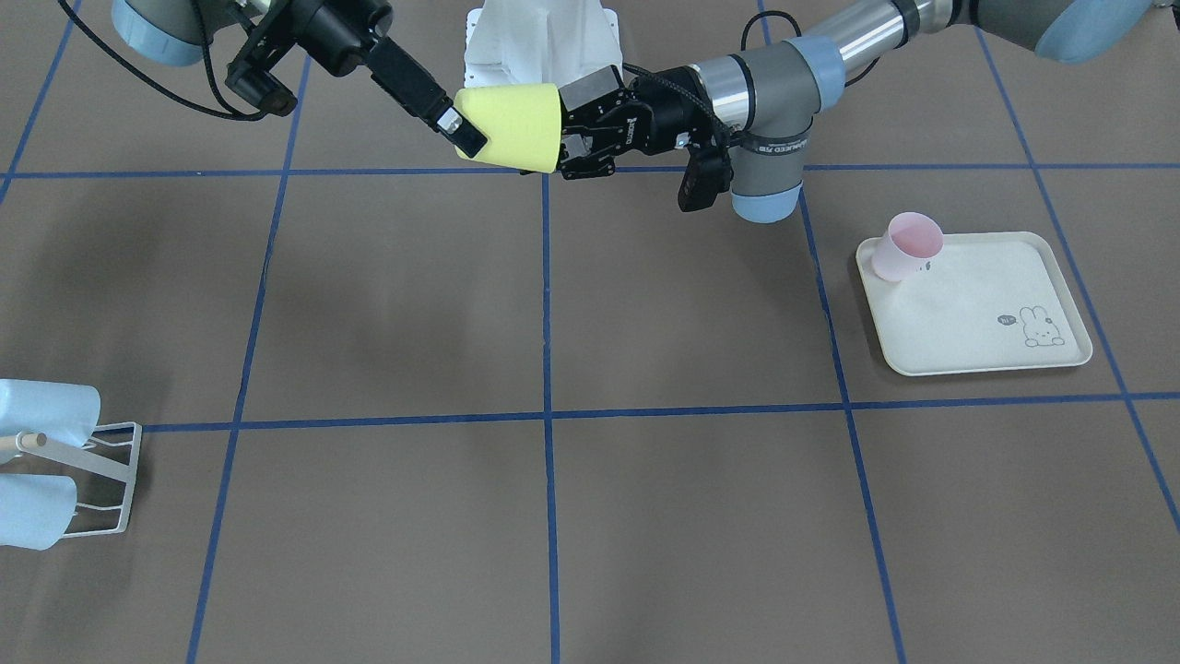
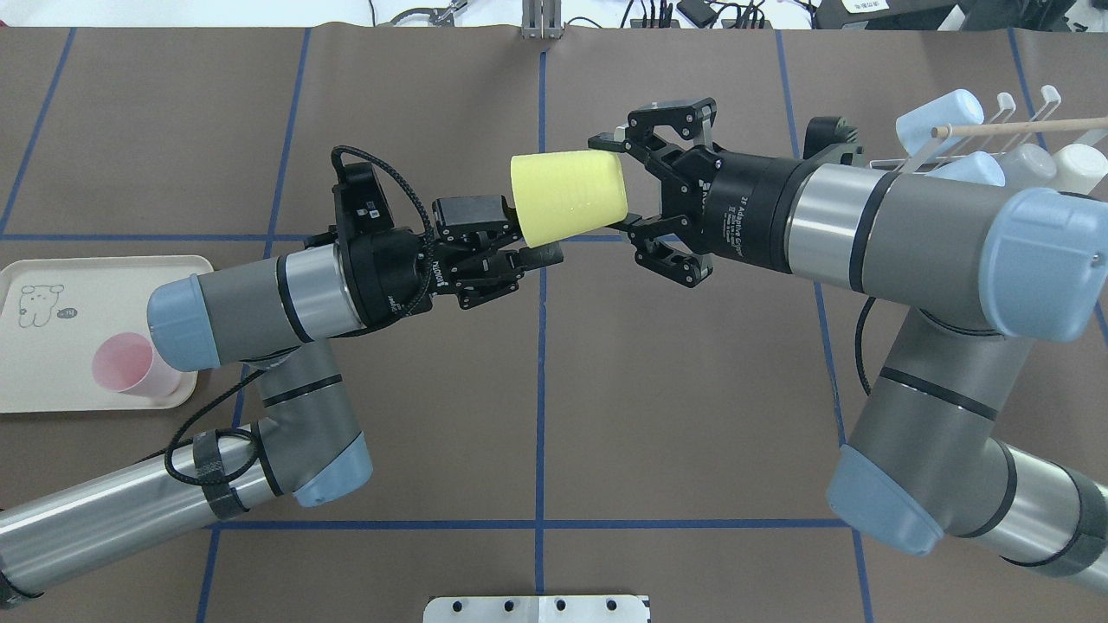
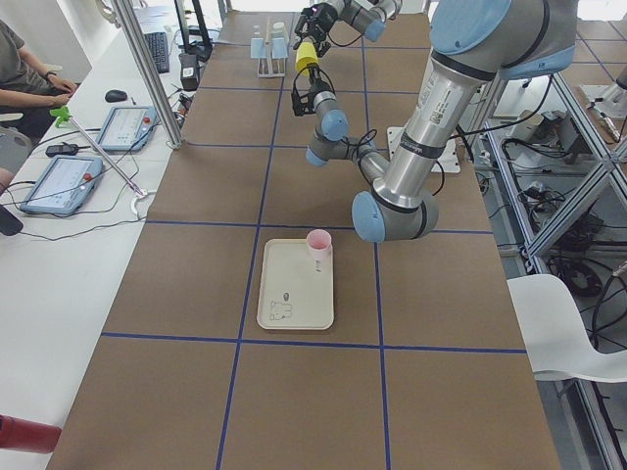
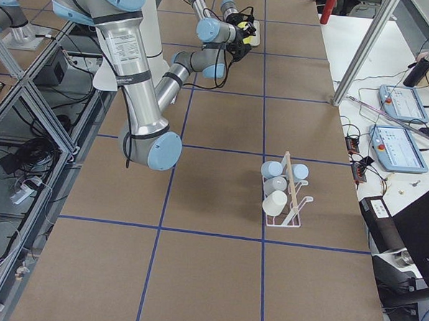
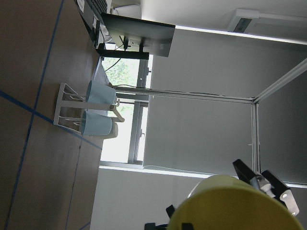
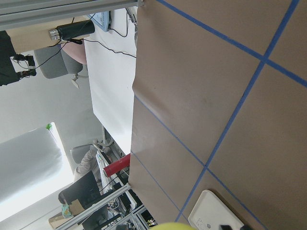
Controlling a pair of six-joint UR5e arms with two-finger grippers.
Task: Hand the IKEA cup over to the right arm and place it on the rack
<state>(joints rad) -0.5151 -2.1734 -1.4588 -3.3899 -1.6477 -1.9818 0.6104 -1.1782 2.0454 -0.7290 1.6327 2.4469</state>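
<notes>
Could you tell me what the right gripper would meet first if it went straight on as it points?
The yellow cup, held by the right gripper at its narrow end; the left gripper is opening at the wide end.

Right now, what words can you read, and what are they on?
"2F Adaptive Gr": right tool, black body; the end is unclear.
Left tool, at the yellow cup: white print, too blurred.
Left arm's grey band: lettering unreadable.
Tray, bubble beside rabbit: too small.

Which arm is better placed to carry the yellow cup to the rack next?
Right. The right gripper straddles the yellow cup at its base, and the rack stands on that arm's side. The left gripper is opening at the rim, farther from the rack.
</notes>
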